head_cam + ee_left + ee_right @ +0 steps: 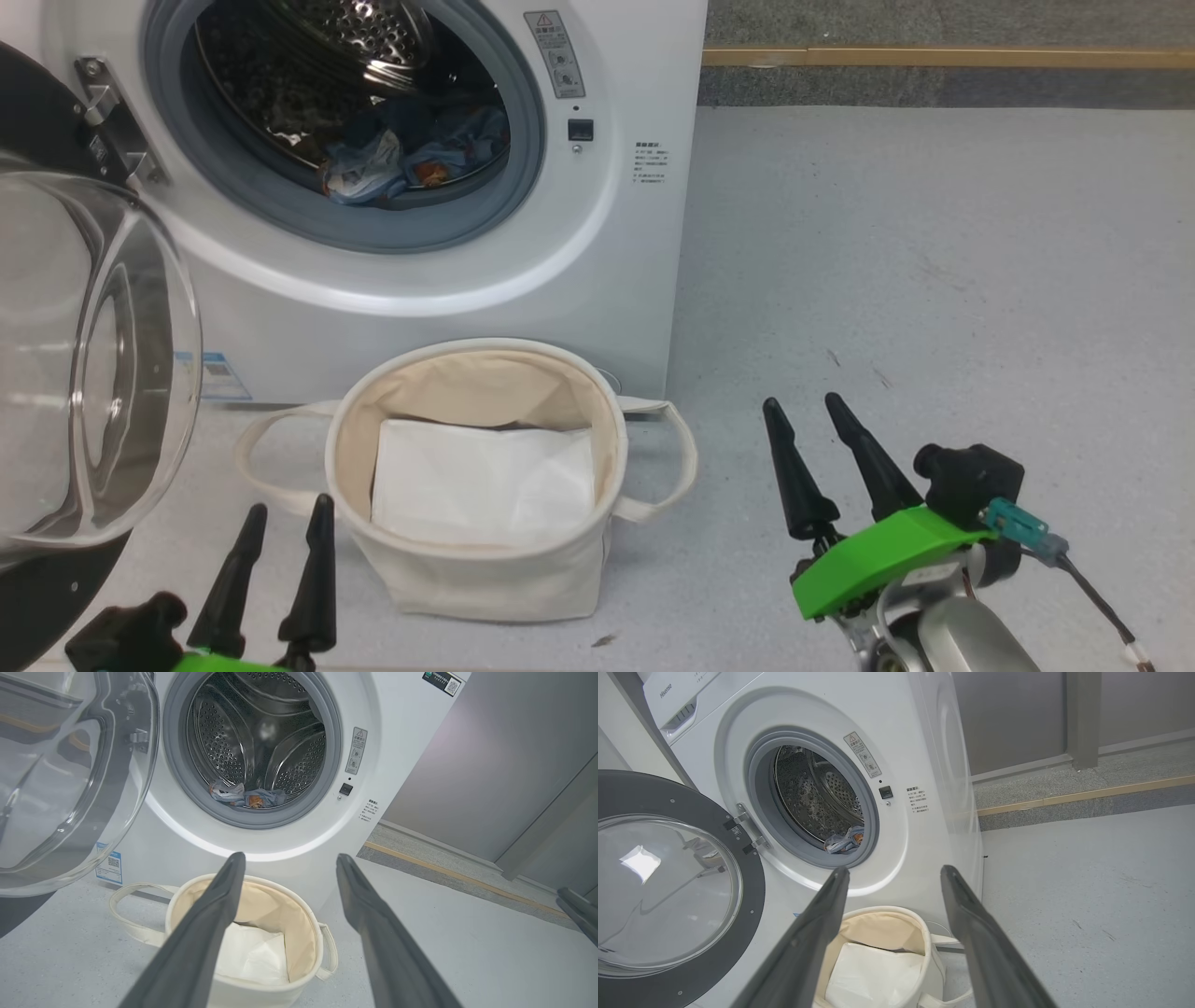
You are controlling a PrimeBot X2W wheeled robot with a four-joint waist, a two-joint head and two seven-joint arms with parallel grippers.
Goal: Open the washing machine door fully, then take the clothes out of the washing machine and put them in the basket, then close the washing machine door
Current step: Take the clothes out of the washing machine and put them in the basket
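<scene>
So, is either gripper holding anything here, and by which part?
Nothing is held: the left gripper and right gripper are both open and empty.

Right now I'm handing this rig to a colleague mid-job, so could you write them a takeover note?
Grippers: the left gripper is open and empty, low at the left of the round cream canvas basket. The right gripper is open and empty over the grey floor to its right.
Things: the round, black-rimmed glass washing machine door is swung open to the left of the big white front-loading washing machine. The light blue bear-print clothes lie at the front of the steel drum. The basket stands before the machine, holding a flat white sheet.
Done: door opened.
Left: move clothes to basket, close door.
</scene>
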